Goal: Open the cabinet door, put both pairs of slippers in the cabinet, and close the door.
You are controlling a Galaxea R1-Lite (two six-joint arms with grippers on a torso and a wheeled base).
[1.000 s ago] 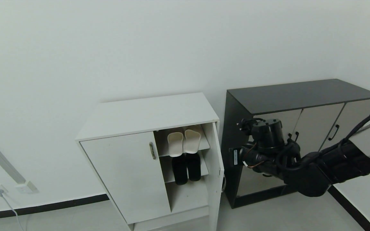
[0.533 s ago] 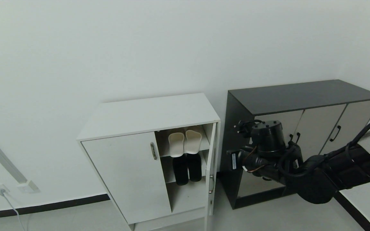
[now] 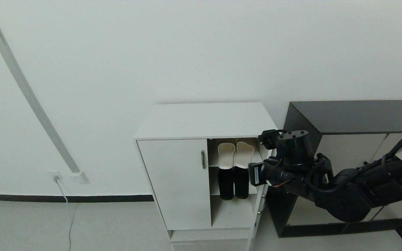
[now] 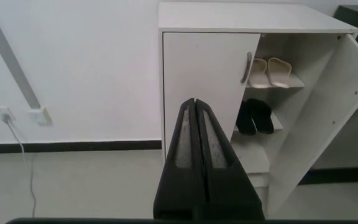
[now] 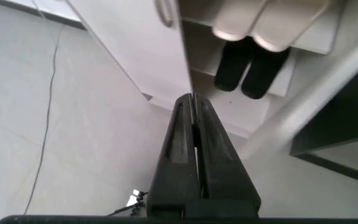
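A white cabinet (image 3: 204, 120) stands against a pale wall (image 3: 201, 52), its left door (image 3: 175, 181) closed and its right door (image 4: 328, 124) swung open. Inside are 2 pairs of slippers. The cream slippers (image 3: 236, 155) sit side by side on the upper shelf, their heels at its front edge. The black slippers (image 3: 234, 183) sit directly below them on the middle shelf. The lowest shelf is bare.

The left claw (image 4: 194, 106) has its 2 fingers pressed together, holding nothing. It hangs in front of the cabinet, well apart from it, in line with the closed door. Both pairs of slippers lie far beyond its tips, inside the open half.

The right claw (image 5: 193, 99) also has its fingers together (only a hairline seam shows between them) and grips nothing. It points towards the inner edge of the closed door, with the slippers beyond its tips and apart from them. In the head view, the right arm (image 3: 326, 188) is at the cabinet's open right side, its wrist level with the 2 filled shelves.

A dark cabinet (image 3: 354, 111) stands just beside the white one on the right. The floor (image 3: 82, 226) is pale grey, with a black skirting strip (image 3: 65, 198) along the wall. A slanted conduit (image 3: 30, 94) runs down to a wall socket (image 3: 55, 175), from which a cable (image 3: 69, 216) trails to the floor.
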